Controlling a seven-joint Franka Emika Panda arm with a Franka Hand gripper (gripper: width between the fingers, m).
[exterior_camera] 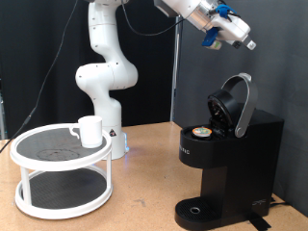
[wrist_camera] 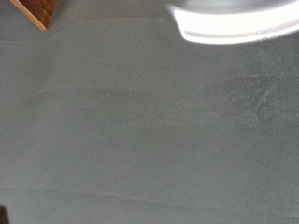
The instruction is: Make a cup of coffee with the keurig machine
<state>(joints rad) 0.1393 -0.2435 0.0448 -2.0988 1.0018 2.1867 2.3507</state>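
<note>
The keurig machine [exterior_camera: 223,164] stands on the worktop [exterior_camera: 144,197] at the exterior view's right, lid raised, a tan-topped pod [exterior_camera: 201,133] seated inside. The white two-tier stand [exterior_camera: 60,175] at left carries the cup [exterior_camera: 90,131]. The tool [exterior_camera: 231,37] hangs high above the machine; it is open.

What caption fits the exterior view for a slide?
Gripper raised above the open-lidded keurig machine, pod loaded; cup waits on white stand.

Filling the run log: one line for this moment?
gripper: raised above keurig machine, holds nothing | lid: open, pod inside | cup: on white stand
</note>
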